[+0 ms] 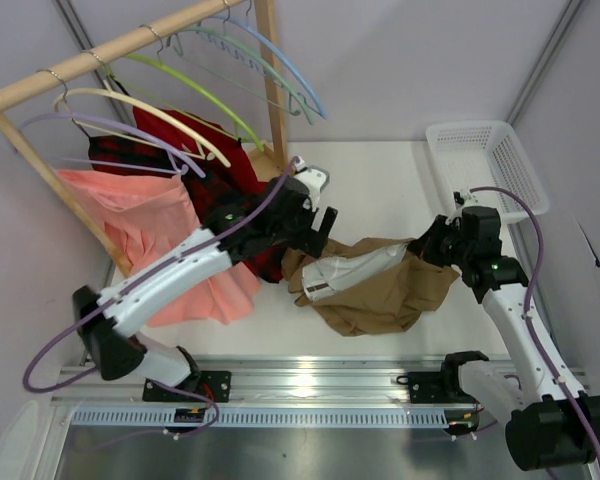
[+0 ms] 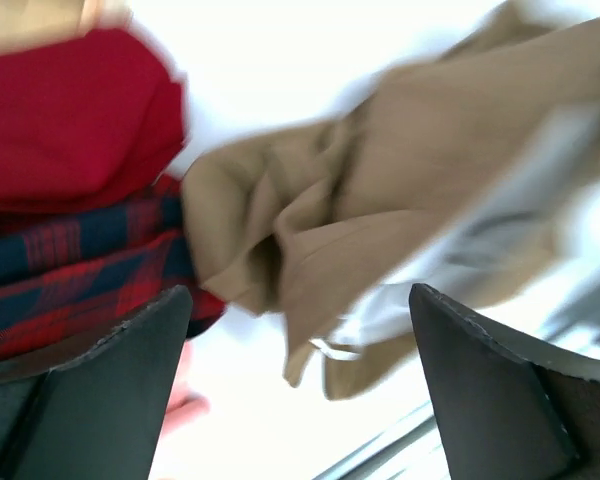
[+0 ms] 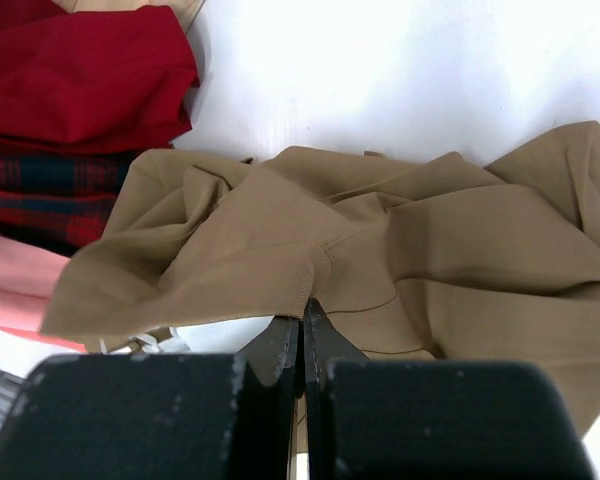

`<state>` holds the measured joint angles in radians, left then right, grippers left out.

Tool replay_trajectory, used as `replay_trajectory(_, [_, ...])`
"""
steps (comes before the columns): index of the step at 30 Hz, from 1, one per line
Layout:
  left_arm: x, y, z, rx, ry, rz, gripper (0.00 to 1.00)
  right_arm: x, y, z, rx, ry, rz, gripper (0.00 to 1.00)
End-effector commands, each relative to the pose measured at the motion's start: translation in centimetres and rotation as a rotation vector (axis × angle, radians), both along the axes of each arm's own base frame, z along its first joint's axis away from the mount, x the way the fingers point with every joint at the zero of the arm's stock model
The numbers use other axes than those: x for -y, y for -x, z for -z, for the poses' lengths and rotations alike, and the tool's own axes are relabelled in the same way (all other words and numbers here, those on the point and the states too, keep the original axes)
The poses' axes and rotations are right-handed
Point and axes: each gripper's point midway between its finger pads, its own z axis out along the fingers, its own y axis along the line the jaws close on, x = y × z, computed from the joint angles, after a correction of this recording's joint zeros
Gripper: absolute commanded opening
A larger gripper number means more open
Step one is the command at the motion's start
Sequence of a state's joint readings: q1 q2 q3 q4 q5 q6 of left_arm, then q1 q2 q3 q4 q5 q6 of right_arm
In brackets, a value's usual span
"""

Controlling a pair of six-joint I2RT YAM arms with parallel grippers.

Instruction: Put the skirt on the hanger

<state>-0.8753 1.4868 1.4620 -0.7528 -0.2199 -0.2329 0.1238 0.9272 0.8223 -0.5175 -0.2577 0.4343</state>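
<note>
2 grips planned on the skirt (image 1: 380,285): right end effector (image 3: 302,305) clamps a fold, holding it partly off the table (image 1: 380,180); left end effector (image 2: 298,300) hangs wide apart, likely for the 2nd.

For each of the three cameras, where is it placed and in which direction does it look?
Top external: above and behind the arms, looking down at the table, the khaki skirt and the rack; both arms show.
Left wrist: on the left arm, looking past the open left gripper at the khaki skirt and plaid skirt.
Right wrist: on the right arm, looking along the right gripper, shut on the khaki skirt.
Both wrist views share the khaki skirt and plaid skirt.
</note>
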Motion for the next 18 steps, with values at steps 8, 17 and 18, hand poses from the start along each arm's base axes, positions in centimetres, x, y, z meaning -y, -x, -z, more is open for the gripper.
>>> replay_trajectory(8, [8.9, 6.8, -12.4, 0.009, 0.565, 0.387, 0.77, -1.9, -2.0, -1.7, 0.093, -0.124, -0.127, 0.0])
replay_trajectory(17, [14.7, 8.3, -7.2, -0.15, 0.527, 0.439, 0.56, 0.1, -2.4, -0.6, 0.042, -0.071, -0.052, 0.0])
replay_trajectory(18, [15.3, 8.3, -7.0, -0.155, 0.541, 0.447, 0.54, 0.2, -2.3, -0.5, 0.039, -0.073, -0.052, 0.0])
